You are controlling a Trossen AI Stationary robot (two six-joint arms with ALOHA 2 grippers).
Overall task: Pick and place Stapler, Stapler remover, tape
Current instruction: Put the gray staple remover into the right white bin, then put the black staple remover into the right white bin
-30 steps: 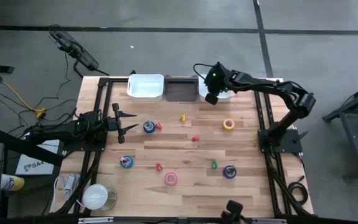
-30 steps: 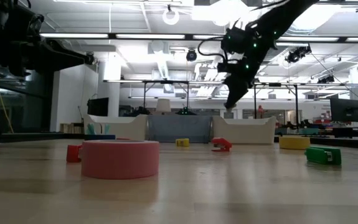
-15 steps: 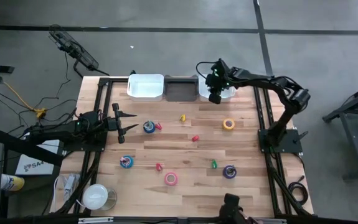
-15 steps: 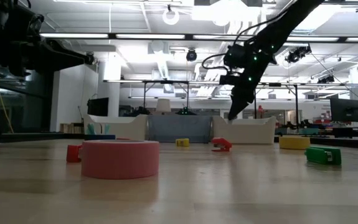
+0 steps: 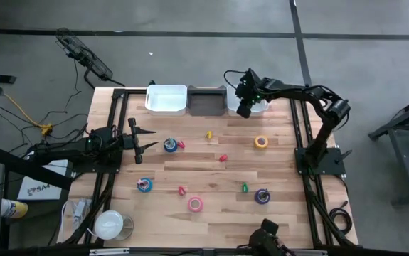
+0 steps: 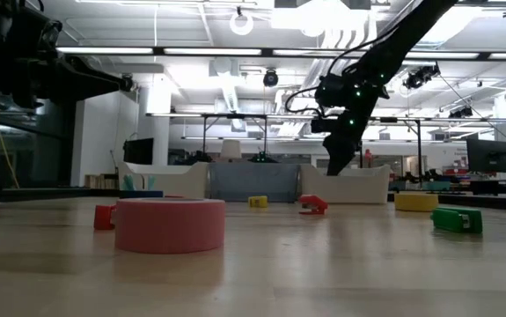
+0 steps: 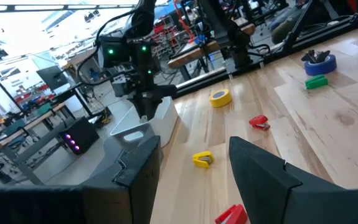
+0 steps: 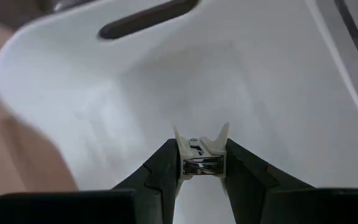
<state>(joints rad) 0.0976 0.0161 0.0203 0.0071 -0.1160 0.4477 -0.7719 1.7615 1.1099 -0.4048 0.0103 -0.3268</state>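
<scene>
My right gripper [image 5: 245,110] hangs over the far right white bin [image 5: 259,107], shut on a small cream and metal stapler remover [image 8: 202,163]; in its wrist view the bin's inside [image 8: 166,81] fills the picture. Tape rolls lie flat on the table: blue [image 5: 169,145], yellow [image 5: 261,141], teal [image 5: 144,185], pink [image 5: 195,205] and purple [image 5: 262,196]. Small staplers lie among them, among them a yellow one [image 5: 208,134], a red one [image 5: 223,158] and a green one [image 5: 245,188]. My left gripper [image 5: 151,139] waits open at the table's left edge. My right gripper pinches the stapler remover between its two fingertips [image 8: 166,158], one on each side of it. Its cream wings [image 8: 222,134] stick out beyond the tips. The fingers slant steeply down from above. The remover is lifted clear, above the bin's floor.
A second white bin [image 5: 166,99] and a grey bin [image 5: 207,100] stand beside the right one along the far edge. More small red pieces [image 5: 181,144] [image 5: 182,190] lie on the wood. A black frame rail [image 5: 300,135] runs down the table's right side.
My right gripper has come down toward the far right white bin and shifted a little toward the table's right edge, staying shut on the stapler remover.
</scene>
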